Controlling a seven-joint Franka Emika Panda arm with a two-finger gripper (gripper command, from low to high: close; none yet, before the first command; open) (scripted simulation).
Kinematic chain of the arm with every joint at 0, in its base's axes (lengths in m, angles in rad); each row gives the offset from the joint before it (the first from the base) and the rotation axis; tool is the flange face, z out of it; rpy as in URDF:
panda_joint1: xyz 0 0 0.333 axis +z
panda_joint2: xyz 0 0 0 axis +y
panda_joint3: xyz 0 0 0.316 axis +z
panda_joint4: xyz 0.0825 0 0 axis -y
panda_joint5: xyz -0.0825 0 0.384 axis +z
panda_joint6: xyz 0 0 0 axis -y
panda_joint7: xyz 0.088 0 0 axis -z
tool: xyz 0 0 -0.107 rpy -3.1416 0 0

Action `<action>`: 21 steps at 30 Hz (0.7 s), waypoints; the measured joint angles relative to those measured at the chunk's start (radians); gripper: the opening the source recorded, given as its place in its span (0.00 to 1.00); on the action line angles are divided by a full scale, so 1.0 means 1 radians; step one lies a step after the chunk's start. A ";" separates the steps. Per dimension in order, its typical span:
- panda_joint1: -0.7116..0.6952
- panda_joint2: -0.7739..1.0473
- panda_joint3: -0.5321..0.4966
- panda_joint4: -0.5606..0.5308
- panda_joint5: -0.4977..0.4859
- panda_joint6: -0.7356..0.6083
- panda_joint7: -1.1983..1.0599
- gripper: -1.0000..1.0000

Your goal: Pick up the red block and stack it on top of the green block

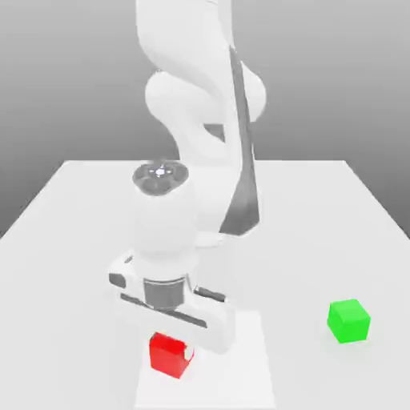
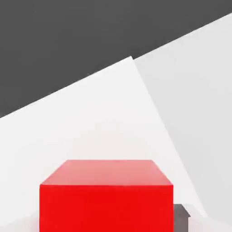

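The red block (image 1: 168, 356) rests on the white table near its front edge, in the exterior view. My gripper (image 1: 171, 347) has come straight down over it and is shut on the red block, with one pale fingertip (image 1: 187, 352) against the side on the exterior view's right. The hand view has the red block (image 2: 106, 199) close up, with a grey fingertip (image 2: 181, 216) beside it. The green block (image 1: 348, 321) sits on the table well off to the exterior view's right, apart from the gripper.
The white table (image 1: 80, 208) stretches back to the arm's base (image 1: 200, 120). A slightly brighter rectangular patch (image 1: 244, 360) lies under the red block. The arm's white links rise directly behind the gripper.
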 joint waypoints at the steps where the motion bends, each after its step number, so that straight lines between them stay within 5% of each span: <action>1: 0.001 -0.035 0.000 -0.005 0.003 -0.030 -0.002 0.00; 15: 0.473 -0.195 0.273 -0.030 0.030 -0.162 0.175 0.00; 18: 0.585 -0.146 0.246 -0.028 -0.011 -0.117 0.221 0.00; 21: 0.546 -0.059 0.207 -0.024 -0.070 -0.037 0.265 0.00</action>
